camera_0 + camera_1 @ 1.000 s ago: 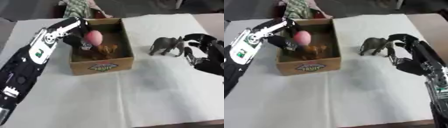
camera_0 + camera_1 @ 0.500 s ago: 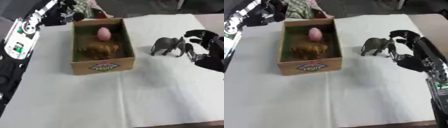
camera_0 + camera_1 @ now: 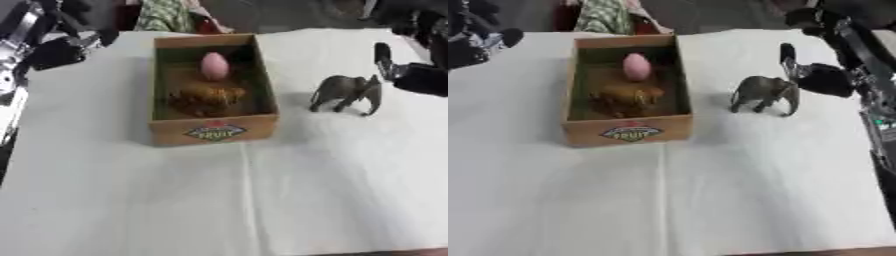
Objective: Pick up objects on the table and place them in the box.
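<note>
White-covered table bearing box labelled "FRUIT", pink egg inside, grey elephant standing right, right robot hand fingers apart beside it, left robot hand raised far-left, fingers unclear.

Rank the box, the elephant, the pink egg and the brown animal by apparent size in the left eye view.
1. Box
2. Elephant
3. Brown animal, close to the elephant, so unsure
4. Pink egg

Both eye views looking down from head height onto white table, facing far edge. Both sharing box, elephant, both hands. Right eye view sitting slightly rightward, showing more of right arm.
</note>
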Robot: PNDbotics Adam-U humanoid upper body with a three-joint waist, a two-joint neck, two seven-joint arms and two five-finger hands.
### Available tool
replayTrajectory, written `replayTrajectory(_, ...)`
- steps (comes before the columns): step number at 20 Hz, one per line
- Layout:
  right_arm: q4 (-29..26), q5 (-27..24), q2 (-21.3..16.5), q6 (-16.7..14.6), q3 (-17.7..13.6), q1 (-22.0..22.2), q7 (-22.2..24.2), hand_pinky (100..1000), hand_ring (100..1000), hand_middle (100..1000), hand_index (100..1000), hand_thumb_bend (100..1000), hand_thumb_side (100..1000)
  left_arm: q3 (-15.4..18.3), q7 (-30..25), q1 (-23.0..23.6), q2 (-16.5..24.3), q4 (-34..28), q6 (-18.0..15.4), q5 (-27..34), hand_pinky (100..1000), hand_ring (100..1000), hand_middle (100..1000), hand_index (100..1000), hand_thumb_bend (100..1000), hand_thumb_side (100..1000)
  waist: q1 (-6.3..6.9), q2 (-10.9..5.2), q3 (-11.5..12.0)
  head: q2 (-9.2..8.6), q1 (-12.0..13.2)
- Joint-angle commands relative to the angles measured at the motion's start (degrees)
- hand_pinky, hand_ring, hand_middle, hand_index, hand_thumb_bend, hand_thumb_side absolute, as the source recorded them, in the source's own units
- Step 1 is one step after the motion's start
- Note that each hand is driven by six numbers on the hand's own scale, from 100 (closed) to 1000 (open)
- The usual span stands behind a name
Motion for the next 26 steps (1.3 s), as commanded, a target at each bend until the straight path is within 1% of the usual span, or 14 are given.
replayTrajectory(1, 2.9, 0.5, -5.8, -1.7, 1.2, -2.4, 0.3, 914, 957, 793, 848, 100, 107, 2.7, 2.9, 2.2, 0.0, -5.0, 1.4, 2.9, 732, 434, 555, 726, 657, 485, -0.03, -0.96, 0.3, -0.25, -0.4)
replayTrajectory(3, 5.3, 0.9, -7.1, -2.5, 2.4, -3.7, 1.0, 913, 956, 795, 851, 100, 113, 3.2, 4.6, 5.0, -0.5, -7.1, 1.8, 4.6, 731, 432, 552, 725, 653, 480, -0.12, -1.09, 0.7, -0.19, -0.6)
replayTrajectory(5, 8.0, 2.1, -7.5, -3.1, 3.3, -5.2, 1.7, 912, 954, 796, 854, 100, 122, 3.3, 6.4, 7.9, -0.9, -9.3, 1.9, 6.3, 731, 432, 552, 725, 653, 481, -0.13, -1.23, 0.9, 0.04, -0.5)
replayTrajectory(8, 11.9, 4.2, -7.2, -4.0, 4.4, -6.9, 2.5, 910, 951, 795, 856, 100, 137, 3.1, 8.8, 12.2, -1.4, -12.5, 1.7, 9.0, 731, 431, 549, 725, 651, 477, -0.16, -1.51, 1.0, 0.26, -0.4)
replayTrajectory(10, 14.5, 5.8, -6.7, -4.7, 4.8, -7.8, 3.0, 910, 950, 795, 857, 100, 143, 3.1, 9.7, 14.2, -1.7, -14.2, 1.8, 10.2, 730, 429, 547, 725, 649, 475, -0.11, -1.59, 1.1, 0.3, -0.3)
replayTrajectory(13, 17.8, 7.9, -6.1, -6.1, 5.1, -8.4, 3.5, 909, 949, 796, 860, 100, 152, 3.2, 10.3, 15.4, -2.3, -15.3, 2.3, 11.0, 730, 427, 545, 724, 646, 471, -0.12, -1.55, 1.3, 0.35, -0.3)
replayTrajectory(17, 20.7, 10.2, -5.5, -7.8, 5.8, -8.9, 4.5, 909, 949, 800, 864, 100, 164, 3.5, 10.6, 16.1, -2.8, -15.8, 2.6, 11.3, 729, 427, 544, 724, 643, 468, -0.09, -1.5, 1.5, 0.48, -0.4)
replayTrajectory(26, 24.2, 13.4, -4.0, -9.5, 6.4, -9.1, 6.0, 908, 947, 801, 866, 100, 179, 3.8, 10.5, 17.0, -3.5, -15.8, 2.9, 11.6, 729, 426, 543, 726, 638, 460, -0.01, -1.51, 1.7, 0.44, -0.4)
